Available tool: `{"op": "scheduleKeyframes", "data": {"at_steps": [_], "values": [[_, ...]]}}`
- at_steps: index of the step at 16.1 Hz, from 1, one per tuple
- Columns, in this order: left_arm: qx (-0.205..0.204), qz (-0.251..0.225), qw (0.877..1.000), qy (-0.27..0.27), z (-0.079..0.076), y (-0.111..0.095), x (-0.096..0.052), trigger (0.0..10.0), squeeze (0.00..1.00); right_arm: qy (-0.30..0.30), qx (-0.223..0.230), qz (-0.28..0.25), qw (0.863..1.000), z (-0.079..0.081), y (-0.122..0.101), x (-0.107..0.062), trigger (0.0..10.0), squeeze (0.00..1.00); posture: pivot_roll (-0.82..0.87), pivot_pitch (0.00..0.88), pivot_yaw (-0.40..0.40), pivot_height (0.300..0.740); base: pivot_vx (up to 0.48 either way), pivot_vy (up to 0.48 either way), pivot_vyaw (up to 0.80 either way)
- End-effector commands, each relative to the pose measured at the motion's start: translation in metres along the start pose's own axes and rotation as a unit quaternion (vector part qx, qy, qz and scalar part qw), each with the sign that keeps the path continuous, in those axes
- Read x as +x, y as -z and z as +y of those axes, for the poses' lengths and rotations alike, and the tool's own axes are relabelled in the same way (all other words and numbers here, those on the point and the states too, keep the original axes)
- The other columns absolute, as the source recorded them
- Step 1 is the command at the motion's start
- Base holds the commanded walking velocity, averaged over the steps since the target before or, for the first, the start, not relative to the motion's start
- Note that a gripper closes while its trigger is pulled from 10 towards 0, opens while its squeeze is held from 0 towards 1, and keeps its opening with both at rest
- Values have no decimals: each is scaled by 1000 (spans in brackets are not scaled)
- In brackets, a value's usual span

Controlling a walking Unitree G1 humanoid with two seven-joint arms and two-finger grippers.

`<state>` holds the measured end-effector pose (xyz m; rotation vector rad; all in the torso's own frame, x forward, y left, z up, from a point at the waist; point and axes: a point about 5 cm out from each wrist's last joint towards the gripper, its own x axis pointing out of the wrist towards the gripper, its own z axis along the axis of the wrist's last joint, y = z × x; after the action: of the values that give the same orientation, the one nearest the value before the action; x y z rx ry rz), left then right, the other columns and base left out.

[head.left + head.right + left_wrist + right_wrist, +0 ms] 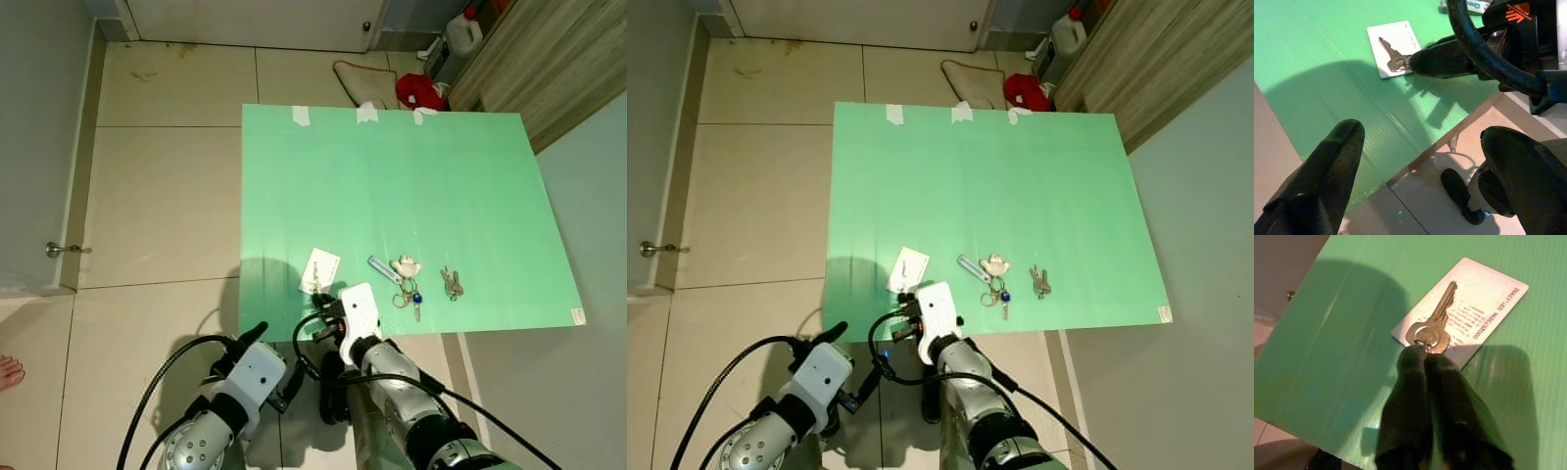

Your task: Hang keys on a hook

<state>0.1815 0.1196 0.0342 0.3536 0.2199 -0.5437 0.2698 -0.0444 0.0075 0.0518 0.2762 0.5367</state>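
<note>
Right fingers: the right gripper [1425,356] has its two black fingers pressed together, their tips pinching the round bow of a brass key [1434,328].
Key: it lies flat on a white card [1484,303] printed with red text and a number, blade pointing away from the fingertips.
Card: it rests on the green board [392,186] close to the near edge, well to the left of the other items.
Left fingers: the left gripper [1425,161] is spread wide and grasps nothing; it hangs over the near edge of the board, with floor tiles below it.
Left arm: it sits low and to the left of the right arm, off the board's near corner.
Other keys: a bunch on a ring with a pale fob [407,267] and a blue tag lies to the right of the card, just beside a small blue-and-white tube [383,269]; a pair of small silver keys [452,284] lies further right.
Board fixings: three strips of white tape [367,114] hold the far edge.
Surroundings: beige floor tiles [157,186], a red cloth [421,92] and a white jug [458,43] beyond the board, and a person's bare toes [8,370] at the left.
</note>
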Motion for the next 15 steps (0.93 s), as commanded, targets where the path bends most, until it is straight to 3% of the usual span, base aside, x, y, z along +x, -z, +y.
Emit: {"op": "scheduleKeyframes", "data": {"at_steps": [1, 5, 8, 10, 12, 13, 14, 15], "values": [[0, 7, 1000, 13, -9, 3, -3, 10000, 0, -5, 7, 25, 1000, 6, 14, -6, 0, 0, 212, 432, -155, 740, 0, 0, 0], [1, 8, 1000, 14, -5, 4, 1, 10000, 0, 16, 11, -8, 1000, -8, -1, -3, 0, 0, 192, 400, -152, 740, 0, 0, 0], [7, -4, 1000, 7, 8, -1, 14, 10000, 0, 58, 13, -75, 995, -39, -36, 1, 0, 0, 169, 327, -141, 740, 0, 0, 0], [-18, -7, 1000, -7, 19, -7, 28, 10000, 0, 75, 10, -120, 990, -55, -65, 5, 0, 0, 147, 264, -129, 740, 0, 0, 0], [-60, -47, 996, -49, 41, -33, 48, 10000, 0, 96, -5, -184, 978, -77, -105, 2, 0, 0, 117, 166, -106, 740, 0, 0, 0], [-62, -57, 995, -55, 46, -38, 49, 10000, 0, 101, -8, -193, 976, -80, -110, 1, 0, 0, 115, 151, -101, 740, 0, 0, 0], [-55, -93, 990, -89, 67, -55, 48, 10000, 0, 124, -25, -212, 969, -97, -119, -9, 0, 0, 110, 100, -87, 740, 0, 0, 0], [-42, -112, 987, -105, 78, -64, 45, 10000, 0, 149, -35, -217, 964, -110, -121, -19, 0, 0, 100, 77, -79, 740, 0, 0, 0]]}}
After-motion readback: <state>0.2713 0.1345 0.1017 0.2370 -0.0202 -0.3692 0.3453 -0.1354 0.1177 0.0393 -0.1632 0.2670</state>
